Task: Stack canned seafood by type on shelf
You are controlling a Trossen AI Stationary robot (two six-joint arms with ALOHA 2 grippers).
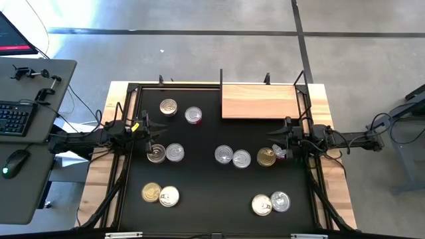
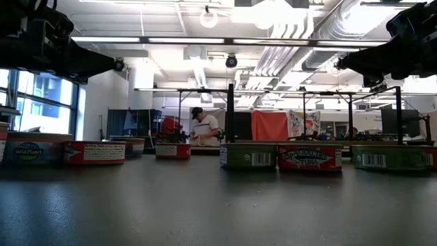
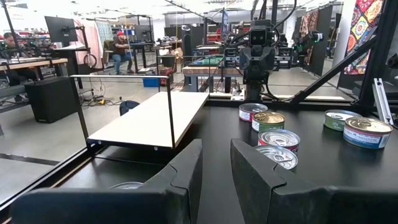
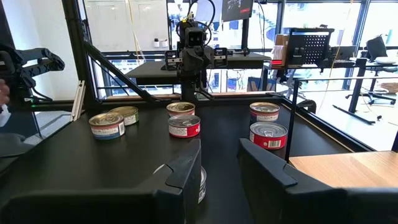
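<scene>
Both end effectors [image 3: 214,171] [image 4: 219,168] hover slightly spread, empty; "Wild Planet" tin [image 2: 29,151] near worktop's left edge; shelf [image 1: 260,101] bare.

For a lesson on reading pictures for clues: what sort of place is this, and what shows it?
Probably a robotics lab or workshop in an open industrial hall: exposed ceiling ducts, a desk with a keyboard beside the table, and more framed workbenches beyond with a person working.

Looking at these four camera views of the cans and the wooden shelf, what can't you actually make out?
- Low view: the shelf is hidden behind the row of cans.
- High view: can labels too small to read, so types stay unclear, e.g. the gold-lidded can.
- Left wrist view: one can is mostly hidden behind the left gripper.
- Right wrist view: the shelf is cut off by the picture's edge.
</scene>
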